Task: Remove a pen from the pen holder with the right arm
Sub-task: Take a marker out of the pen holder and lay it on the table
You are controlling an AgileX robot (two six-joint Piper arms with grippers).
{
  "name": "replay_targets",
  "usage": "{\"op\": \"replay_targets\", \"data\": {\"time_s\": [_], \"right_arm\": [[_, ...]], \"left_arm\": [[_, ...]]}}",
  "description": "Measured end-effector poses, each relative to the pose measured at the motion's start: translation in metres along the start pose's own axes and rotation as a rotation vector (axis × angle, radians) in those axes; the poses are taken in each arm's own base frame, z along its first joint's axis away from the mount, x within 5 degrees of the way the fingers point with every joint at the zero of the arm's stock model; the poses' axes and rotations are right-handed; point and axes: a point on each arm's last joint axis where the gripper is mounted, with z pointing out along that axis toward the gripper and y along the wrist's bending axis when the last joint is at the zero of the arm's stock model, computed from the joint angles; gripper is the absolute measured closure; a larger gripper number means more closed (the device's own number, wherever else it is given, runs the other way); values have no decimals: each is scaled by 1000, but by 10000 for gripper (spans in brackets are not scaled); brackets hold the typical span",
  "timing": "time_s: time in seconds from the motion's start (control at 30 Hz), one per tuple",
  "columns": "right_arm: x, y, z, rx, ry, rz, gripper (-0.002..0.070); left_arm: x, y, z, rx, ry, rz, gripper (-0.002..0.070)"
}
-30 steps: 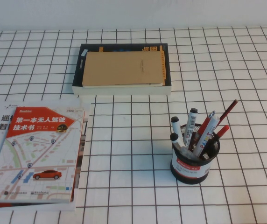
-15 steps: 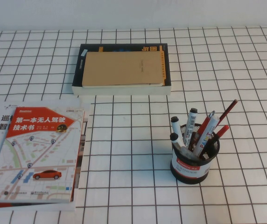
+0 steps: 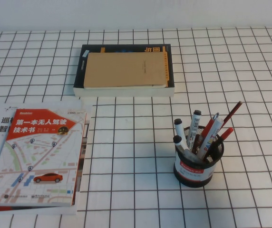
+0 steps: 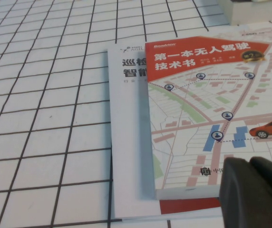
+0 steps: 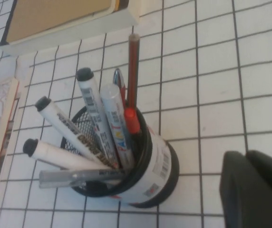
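Jaws of the right gripper [image 5: 247,159] were pressed together with nothing between them, hanging near the pen holder [image 5: 160,166] on its side away from the books, apart from it. Only the right wrist view showed this; in the high view the pen holder [image 3: 193,170] stood alone on the gridded desk [image 3: 136,194].

The pen holder was a black mesh cup with a white and red label, standing upright. All the pens [image 3: 200,135] were inside it, leaning outward: white markers with black caps [image 5: 95,111], a red-capped pen [image 5: 131,121] and a long thin red pen [image 5: 133,66] reaching highest. The right wrist view also showed a clear grey pen [image 5: 79,176] lying low, almost across the rim, which the high view hardly gave.

Jaws of the left gripper [image 4: 250,162] were closed too, with nothing in them, seen only in the left wrist view. They hovered over the near corner of a map-cover book [image 4: 212,104] with a red banner, which lay on a white book [image 4: 126,142].

In the high view that map-cover book [image 3: 38,152] lay well to the left of the pen holder. Beyond the pen holder and to its left, a tan book [image 3: 124,70] rested on a larger black book [image 3: 170,71].
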Motion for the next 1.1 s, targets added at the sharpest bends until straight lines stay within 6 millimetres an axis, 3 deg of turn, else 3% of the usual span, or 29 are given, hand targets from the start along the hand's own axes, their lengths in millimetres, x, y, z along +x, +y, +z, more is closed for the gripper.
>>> {"op": "replay_targets", "data": {"time_s": [0.2,0.3,0.47,0.57,0.63,0.8,1.1], "right_arm": [[-4,26,17,-65,-82,-96,688],[-1,40,26,-105,-109,-124,647],[8,55,43,-106,-215,-168,453],[17,56,51,-82,-276,-164,328],[22,50,53,-53,-323,-138,285],[26,39,58,-31,-447,-69,256],[31,37,84,-43,-496,-65,251]], "left_arm": [[0,0,0,0,0,0,679],[0,0,0,0,0,0,679],[0,0,0,0,0,0,679],[0,0,0,0,0,0,679],[0,0,0,0,0,0,679],[0,0,0,0,0,0,679],[0,0,0,0,0,0,679]]}}
